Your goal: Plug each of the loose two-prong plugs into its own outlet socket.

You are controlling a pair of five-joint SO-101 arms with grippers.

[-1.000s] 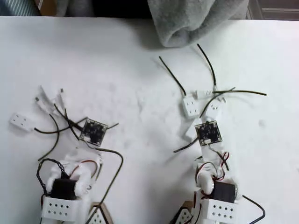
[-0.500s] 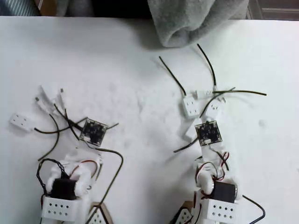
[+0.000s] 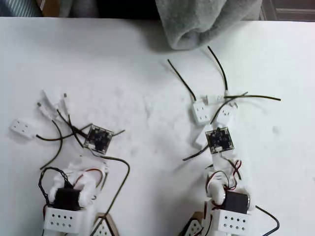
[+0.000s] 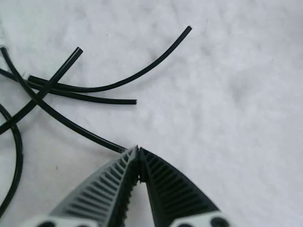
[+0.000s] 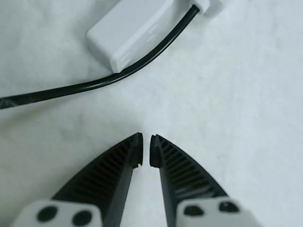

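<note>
On the left of the table a white outlet block [image 3: 22, 128] lies apart from several loose white plugs [image 3: 51, 105] with tangled black wires [image 3: 66, 130]. Two more outlet blocks [image 3: 201, 112] sit side by side right of centre, with a plug [image 3: 215, 99] just behind them. My left gripper [image 4: 138, 152] is shut on nothing, its tips beside the end of a black wire [image 4: 75, 126]. My right gripper [image 5: 146, 144] is slightly open and holds nothing, a short way from a white block [image 5: 130, 29] with a black wire [image 5: 142, 64] running along it.
A grey cloth [image 3: 206, 19] hangs over the table's far edge. Black wire pieces [image 3: 182, 78] trail behind the right outlet blocks. Both arms [image 3: 74, 191] stand at the near edge, and open white tabletop [image 3: 142, 73] lies between the two clusters.
</note>
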